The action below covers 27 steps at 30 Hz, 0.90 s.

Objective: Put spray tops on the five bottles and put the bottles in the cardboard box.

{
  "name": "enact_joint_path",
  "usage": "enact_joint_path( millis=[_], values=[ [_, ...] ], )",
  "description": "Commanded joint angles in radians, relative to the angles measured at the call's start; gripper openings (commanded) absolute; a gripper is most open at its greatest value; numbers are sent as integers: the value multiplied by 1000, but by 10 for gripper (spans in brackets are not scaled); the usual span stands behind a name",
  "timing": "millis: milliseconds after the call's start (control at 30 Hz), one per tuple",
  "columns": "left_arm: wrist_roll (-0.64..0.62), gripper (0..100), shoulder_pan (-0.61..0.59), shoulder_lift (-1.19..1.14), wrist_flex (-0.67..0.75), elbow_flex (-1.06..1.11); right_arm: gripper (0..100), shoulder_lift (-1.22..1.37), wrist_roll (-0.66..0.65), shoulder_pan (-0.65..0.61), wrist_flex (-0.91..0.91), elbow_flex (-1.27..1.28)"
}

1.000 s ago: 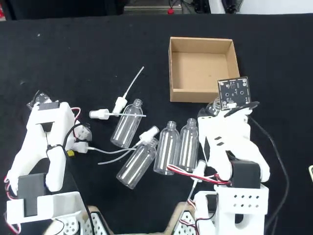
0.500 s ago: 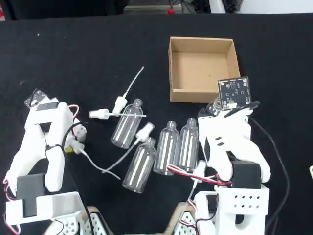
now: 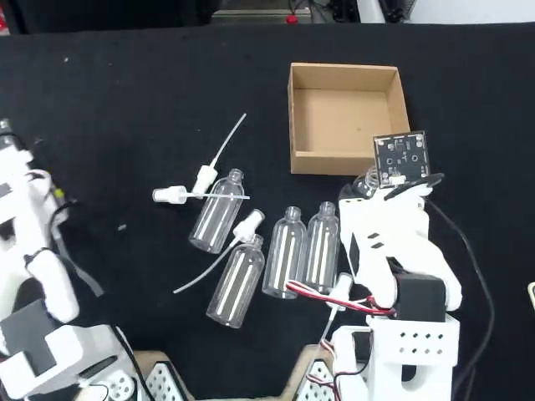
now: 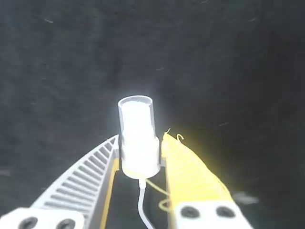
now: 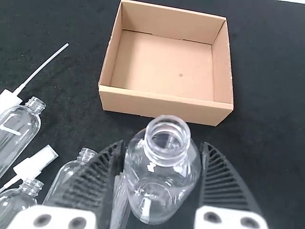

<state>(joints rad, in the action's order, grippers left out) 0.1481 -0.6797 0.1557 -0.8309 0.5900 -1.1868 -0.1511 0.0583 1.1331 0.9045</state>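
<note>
My left gripper is shut on a white spray top, whose tube hangs down between the fingers. The left arm stands at the table's far left edge. A clear open-necked bottle is upright in my right gripper, which is shut on it just in front of the cardboard box. Three bare bottles lie on the black table. Another bottle lies with a spray top at its neck. The box holds nothing.
Two loose spray tops with long tubes lie left of the bottles. The right arm stands over the table's front right. Open black cloth stretches between the left arm and the bottles.
The left arm has swung left, away from the bottles, to the table's edge, carrying the spray top. The lower-left bottle shifted and turned more upright. The right arm has kept still.
</note>
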Motion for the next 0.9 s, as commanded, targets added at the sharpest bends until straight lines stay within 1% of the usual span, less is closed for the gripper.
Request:
enact_joint_path(
  millis=[0, 67, 200, 233, 367, 467, 567, 667, 733, 867],
  values=[
    [232, 109, -111, 5, 9, -61, 165, -2, 5, 8, 0, -16],
    [282, 120, -147, 5, -21, -74, 165, -2, 5, 8, 0, -16],
    [351, 238, -182, -3, -101, -85, 165, -2, 5, 8, 0, -15],
    [358, 248, -188, -12, -110, -85, 165, -2, 5, 8, 2, -13],
    [370, 230, -226, -66, -95, -107, 165, -2, 5, 8, 2, -12],
    [373, 230, -231, -112, -123, -145, 165, -2, 5, 8, 2, -13],
    [351, 234, -231, -157, -147, -206, 165, -2, 5, 8, 2, -13],
    [241, 235, -231, -210, -155, -295, 165, -2, 5, 8, 2, -12],
    [201, 236, -225, -252, -155, -344, 165, -2, 5, 8, 2, -13],
    [196, 236, -206, -362, -192, -421, 165, -2, 5, 8, 2, -13]
  ],
)
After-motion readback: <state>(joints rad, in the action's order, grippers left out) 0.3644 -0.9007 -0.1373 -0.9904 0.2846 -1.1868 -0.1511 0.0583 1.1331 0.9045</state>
